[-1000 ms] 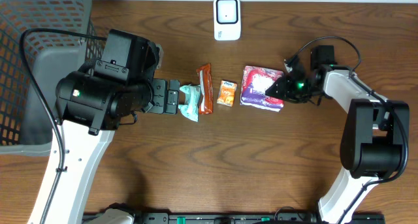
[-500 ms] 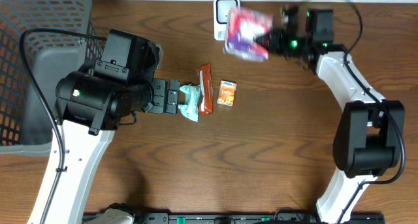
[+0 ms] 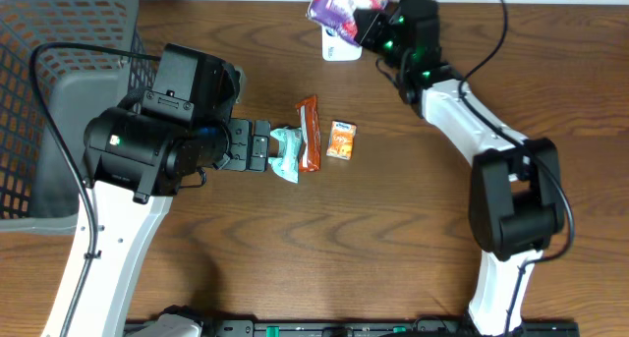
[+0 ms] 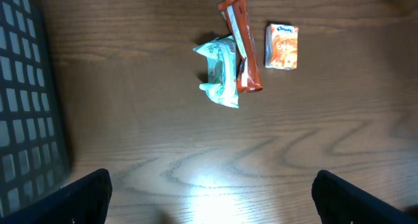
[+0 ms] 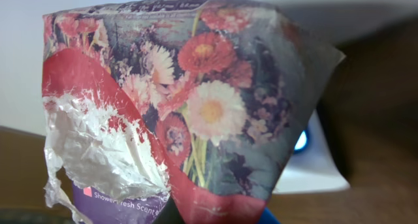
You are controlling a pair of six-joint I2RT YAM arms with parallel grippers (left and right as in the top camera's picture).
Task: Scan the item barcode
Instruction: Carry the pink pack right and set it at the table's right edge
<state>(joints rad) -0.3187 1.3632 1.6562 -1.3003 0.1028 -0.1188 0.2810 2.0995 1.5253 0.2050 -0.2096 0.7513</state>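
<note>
Holding floral packet (image 3: 339, 3) above scanner (image 3: 340, 50), right gripper (image 3: 368, 25) clenched on it. We should turn barcode face toward scanner window, hold steady, avoid crumpling wrapper. Left gripper (image 3: 261, 145) released beside teal pouch (image 3: 285, 152).

On the brown wooden counter (image 3: 393, 239), a grey mesh plastic basket (image 3: 39, 101) stands at the far left. Mid-counter, three things lie in a row. A crumpled teal packet (image 3: 285, 152) is leftmost. A long orange-brown bar wrapper (image 3: 309, 133) touches its right side. A small orange tissue box (image 3: 341, 140) lies just beside, further right. The left claw (image 3: 257, 145) sits just left of the packet. At the far edge, the right claw (image 3: 366, 25) holds a flowered plastic pack (image 3: 344, 3) over the white scanner (image 3: 339, 50).
</note>
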